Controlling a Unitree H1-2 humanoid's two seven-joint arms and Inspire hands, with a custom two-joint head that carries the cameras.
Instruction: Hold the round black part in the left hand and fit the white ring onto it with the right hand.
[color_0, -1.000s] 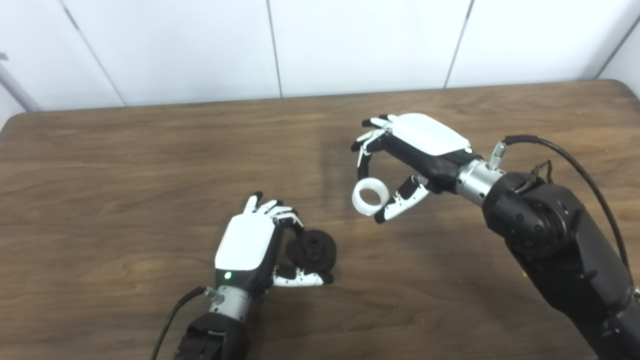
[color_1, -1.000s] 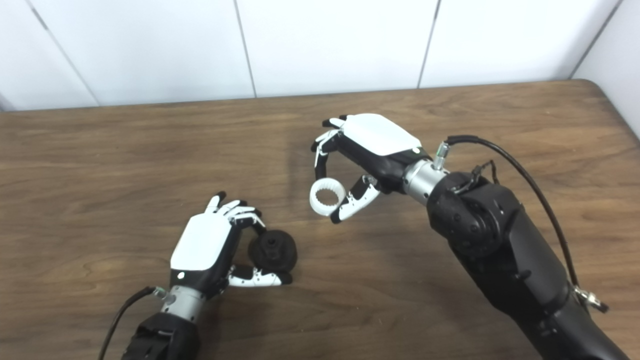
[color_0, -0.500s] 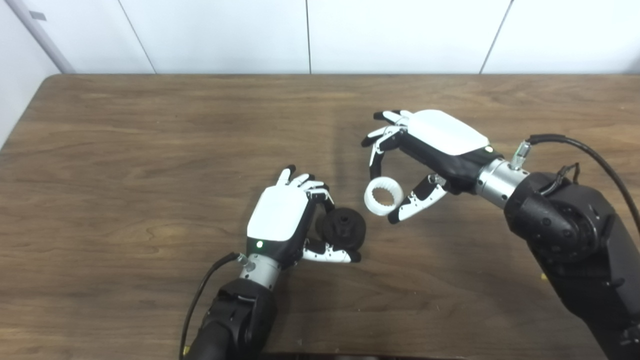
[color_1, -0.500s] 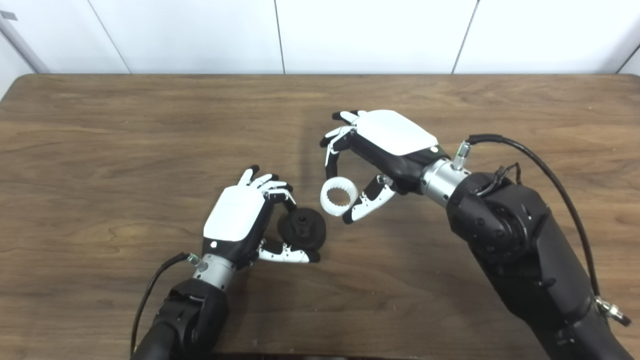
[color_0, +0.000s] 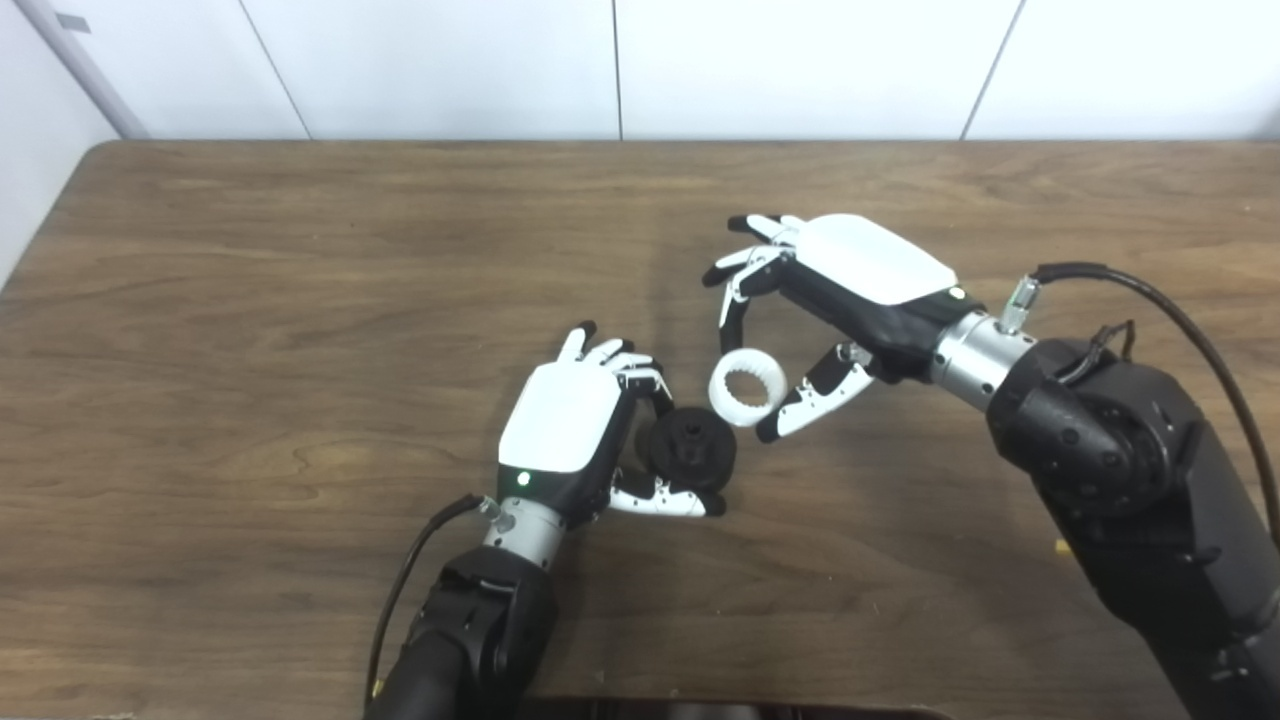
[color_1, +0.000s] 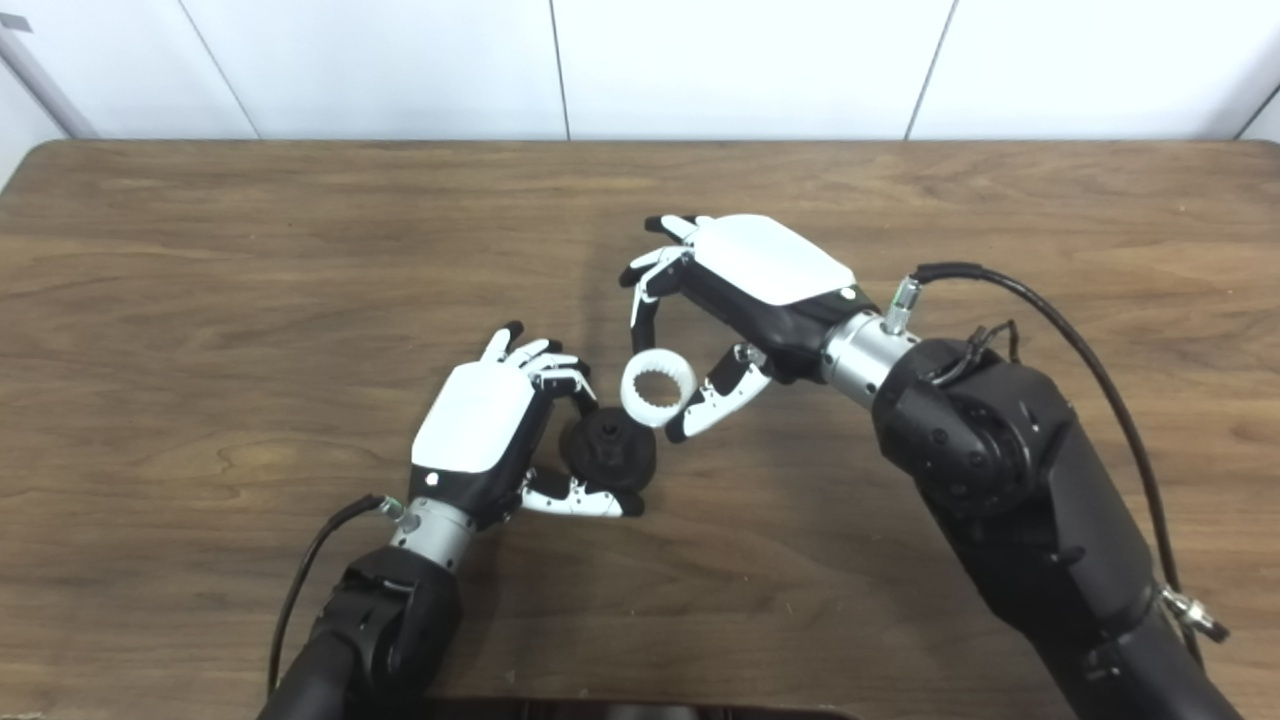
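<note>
Ring (color_0: 747, 387), white plastic with a toothed bore, is pinched between right hand (color_0: 835, 290) fingers and thumb. It has closed in since a second ago and now sits just beside the black part (color_0: 691, 449), not yet on it. Left hand (color_0: 565, 432) fingers clamp that matte round part, hub facing up, above the wood-grain counter (color_0: 300, 300). Next comes alignment, I'd say.

ring (color_0: 747, 388) just right of and behind part (color_0: 691, 452), held above table (color_0: 250, 300)
</note>
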